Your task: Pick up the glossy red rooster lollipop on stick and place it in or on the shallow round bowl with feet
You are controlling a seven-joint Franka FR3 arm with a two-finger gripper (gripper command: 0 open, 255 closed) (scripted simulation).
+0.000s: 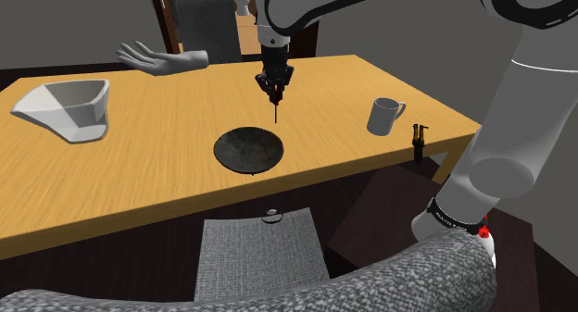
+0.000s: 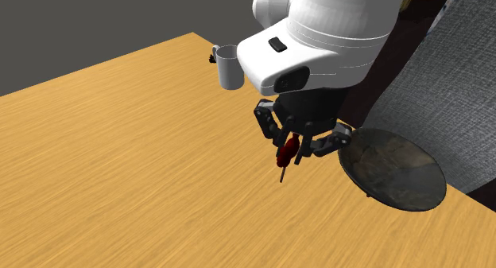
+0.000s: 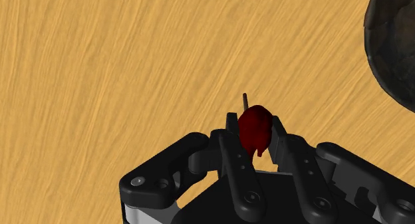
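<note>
The hand (image 2: 289, 155), clamped on the dark red rooster lollipop (image 3: 255, 127), hangs over the wooden counter (image 1: 139, 171) with the stick pointing down. The wrist view shows its fingers (image 3: 234, 156) pinching the candy head; in the shoulder view the stick is easy to make out. The dark bowl (image 1: 248, 149) lies near the hand and is cut off in the wrist view. Bare counter surrounds the hand. A grey mug (image 1: 383, 116) stands well apart from it, near the counter's edge.

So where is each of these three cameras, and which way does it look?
Shoulder view: beside and slightly behind the white arm, looking down across the table; arm and end effector show.
Second exterior view: close above the table, looking down at the end effector clasping the red lollipop; the white wrist shows.
Wrist view: on the hand, looking down along its black fingers at the tabletop.
Shared: all three show the dark bowl.
</note>
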